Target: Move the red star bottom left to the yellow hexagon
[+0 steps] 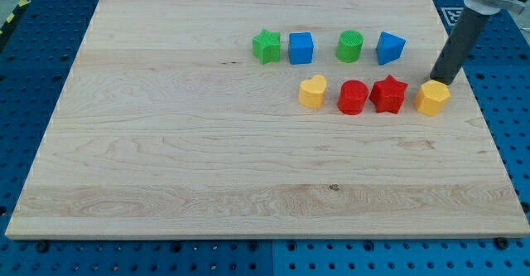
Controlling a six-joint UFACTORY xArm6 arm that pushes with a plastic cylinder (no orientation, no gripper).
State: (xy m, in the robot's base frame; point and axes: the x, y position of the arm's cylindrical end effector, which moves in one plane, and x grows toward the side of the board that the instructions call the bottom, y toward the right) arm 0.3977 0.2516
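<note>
My tip [438, 81], a bare rod end with no claw to spread or pinch, touches the yellow hexagon block [431, 98] at its upper edge. The red star block [387, 94] sits just left. Best circle round the star's upper right, then push gently down-left.

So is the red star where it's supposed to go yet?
Not yet. The red star sits directly to the view's left of the yellow hexagon, level with it, not below-left. My tip rests at the hexagon's top edge, away from the star, so no push on it is under way. Left to do: reach the star and slide it down toward the view's bottom.
</note>
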